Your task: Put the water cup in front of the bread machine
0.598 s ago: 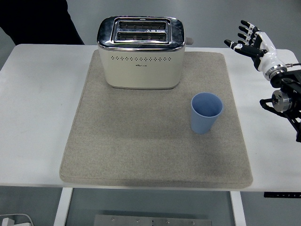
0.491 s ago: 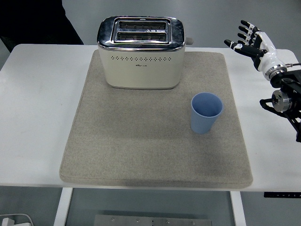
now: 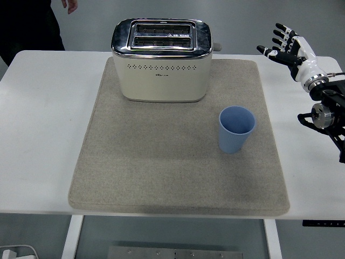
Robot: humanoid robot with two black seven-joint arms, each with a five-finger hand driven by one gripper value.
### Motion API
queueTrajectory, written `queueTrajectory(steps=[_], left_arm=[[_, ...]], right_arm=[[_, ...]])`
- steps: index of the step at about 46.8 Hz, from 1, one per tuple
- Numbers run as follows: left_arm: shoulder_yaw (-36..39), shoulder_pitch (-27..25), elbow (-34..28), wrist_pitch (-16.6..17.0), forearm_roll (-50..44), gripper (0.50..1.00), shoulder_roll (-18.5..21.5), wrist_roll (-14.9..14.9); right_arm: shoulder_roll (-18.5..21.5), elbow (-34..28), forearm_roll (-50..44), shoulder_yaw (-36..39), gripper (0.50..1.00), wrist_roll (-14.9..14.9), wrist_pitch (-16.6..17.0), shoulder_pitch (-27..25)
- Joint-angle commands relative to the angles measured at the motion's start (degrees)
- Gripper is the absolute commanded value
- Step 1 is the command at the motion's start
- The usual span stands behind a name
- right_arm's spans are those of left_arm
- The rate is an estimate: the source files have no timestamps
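Observation:
A light blue cup stands upright and empty on the grey mat, to the right of centre. A cream toaster with a chrome top stands at the mat's far edge, up and to the left of the cup. My right hand hovers over the table's far right, well away from the cup, with its fingers spread and holding nothing. My left arm is out of view.
The white table extends bare on both sides of the mat. A person in dark clothes stands at the top left, with a hand showing at the picture's top edge.
The person at the top left has moved back and to the left. My right hand, the cup and the toaster have not moved.

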Motion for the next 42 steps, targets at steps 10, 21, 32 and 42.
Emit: queueTrajectory(steps=[10, 21, 32, 42], left_arm=[[0.0, 0.0, 0.0, -0.04, -0.06, 1.0, 0.0, -0.01], [0.0, 0.0, 0.0, -0.04, -0.06, 1.0, 0.0, -0.01], [0.0, 0.0, 0.0, -0.04, -0.06, 1.0, 0.0, -0.01], [0.0, 0.0, 0.0, -0.04, -0.06, 1.0, 0.0, -0.01]], right_arm=[[-0.09, 0.0, 0.0, 0.0, 0.938, -0.09, 0.55, 0.09], [0.0, 0.18, 0.0, -0.09, 0.938, -0.35, 2.92, -0.09], [-1.05, 0.18, 0.09, 0.09, 0.938, -0.18, 6.35, 0.18], [-1.58, 0.26, 0.26, 0.0, 0.934, 0.26, 6.35, 0.09]])
